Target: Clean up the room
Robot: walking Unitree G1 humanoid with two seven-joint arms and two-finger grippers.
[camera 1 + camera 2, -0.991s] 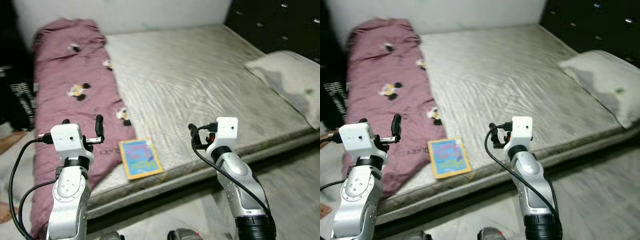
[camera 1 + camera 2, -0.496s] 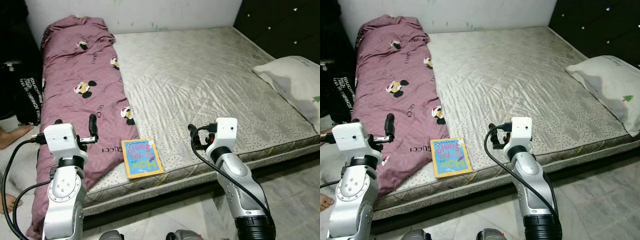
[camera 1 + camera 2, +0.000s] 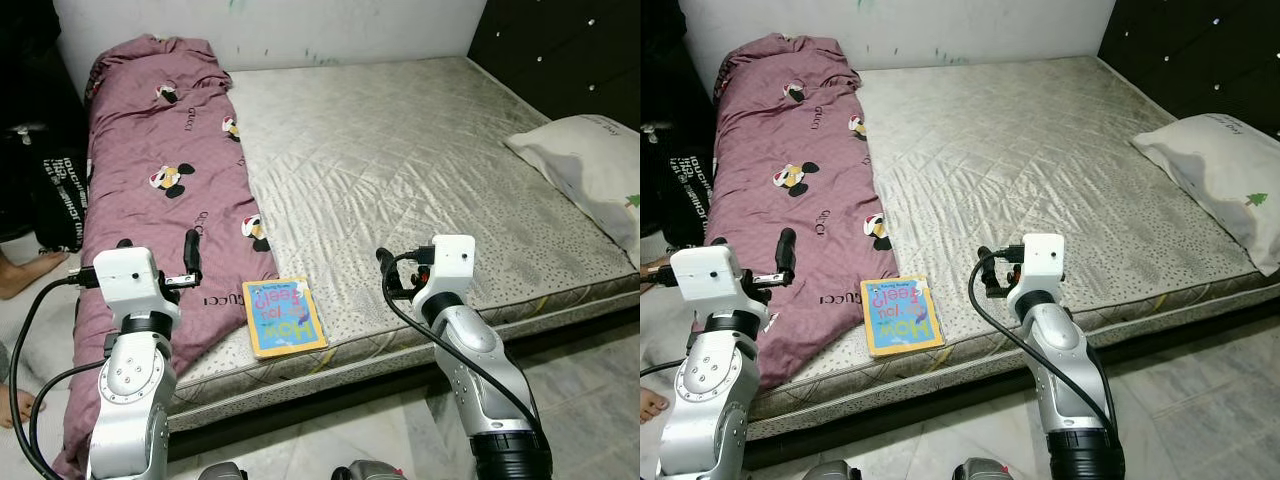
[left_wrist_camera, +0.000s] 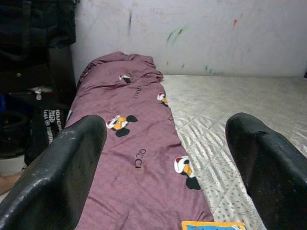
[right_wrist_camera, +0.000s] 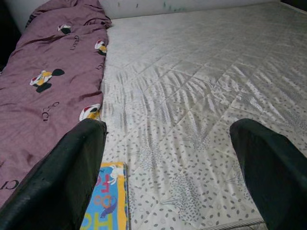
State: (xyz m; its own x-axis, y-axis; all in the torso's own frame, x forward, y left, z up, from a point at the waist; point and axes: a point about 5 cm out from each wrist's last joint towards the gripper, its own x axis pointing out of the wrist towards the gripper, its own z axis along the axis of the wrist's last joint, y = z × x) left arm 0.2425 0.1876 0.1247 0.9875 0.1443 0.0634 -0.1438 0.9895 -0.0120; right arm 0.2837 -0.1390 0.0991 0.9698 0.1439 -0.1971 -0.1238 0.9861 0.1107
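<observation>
A colourful children's book lies flat near the front edge of the bare grey mattress. A purple cartoon-print blanket stretches along the mattress's left side, and a white pillow rests at the right. My left gripper hovers open over the blanket's near end, left of the book. My right gripper hovers open above the mattress edge, right of the book. In the wrist views the left gripper and the right gripper hold nothing between their fingers.
A black bag stands on the floor left of the bed, with a person's bare foot beside it. A dark panelled wall rises at the right. Tiled floor runs in front of the bed.
The head camera's view was blurred a second ago and has steadied, with the scene shifted a little. Both grippers stay open and hold nothing.
</observation>
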